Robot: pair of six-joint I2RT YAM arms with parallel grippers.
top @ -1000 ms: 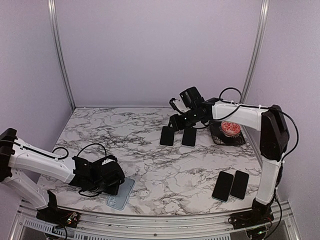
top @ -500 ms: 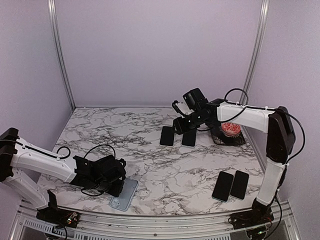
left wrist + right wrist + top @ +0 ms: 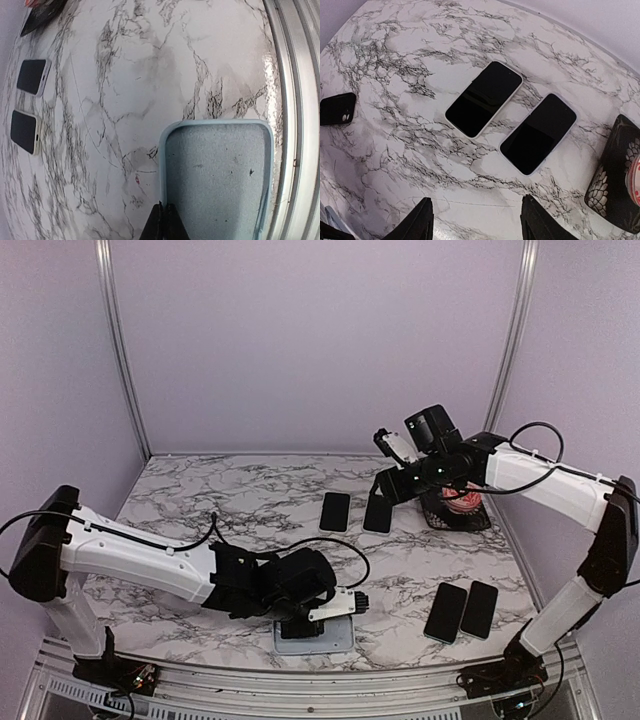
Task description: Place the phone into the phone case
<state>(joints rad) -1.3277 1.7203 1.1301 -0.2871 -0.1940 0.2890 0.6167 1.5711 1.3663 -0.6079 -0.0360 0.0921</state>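
1. Phone case [image 3: 217, 180], pale blue, lies hollow side up at the 6 o'clock edge of the bench [image 3: 200, 500], with the left end effector [image 3: 163, 220] pinched onto its rim. It is likely light and bendy, and the rim suits a hold.
2. Near phones [image 3: 446, 612] lie side by side at 4 o'clock.
3. At 1 o'clock the right end effector [image 3: 477, 202] hovers, fingers apart, over the far phones [image 3: 484, 98]. These are probably stiff, slick glass, best gripped by the long edges.
4. The case's near end is cut off, and which phone fits it cannot be told.

Your phone case [image 3: 217, 175] is pale blue, the table [image 3: 150, 60] white marble veined black, the phones [image 3: 484, 98] black, perhaps white-rimmed.
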